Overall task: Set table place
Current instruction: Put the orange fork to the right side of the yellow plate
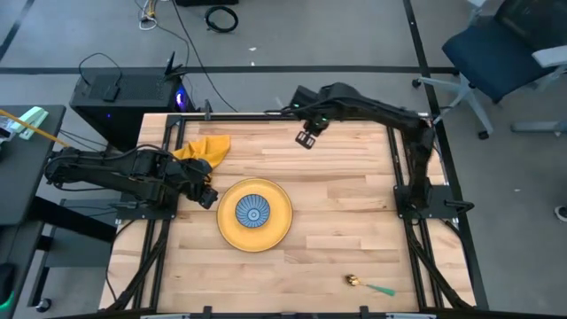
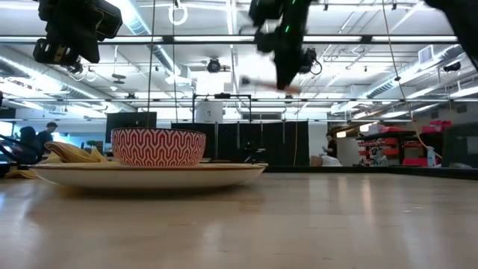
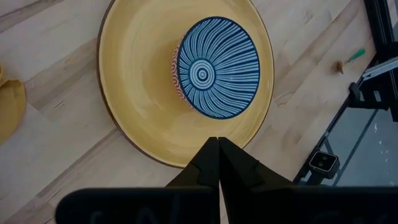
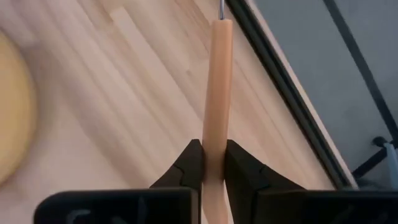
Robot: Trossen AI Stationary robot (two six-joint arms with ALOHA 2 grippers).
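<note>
Right wrist view: fork (image 4: 217, 93) clamped (upright) in right gripper (image 4: 213, 163).

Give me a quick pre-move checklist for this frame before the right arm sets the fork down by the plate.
1. Fork held: ok, the right gripper is clamped on its orange handle.
2. Bowl seated on the plate: ok, centred.
3. Left gripper out of the way: not ok, shut and hovering at the plate's edge.
4. Napkin laid flat: not ok, bunched near the table's far left corner.
5. Spoon placed: not ok, lying near the front edge.
6. Fork tines' orientation: cannot tell.
</note>
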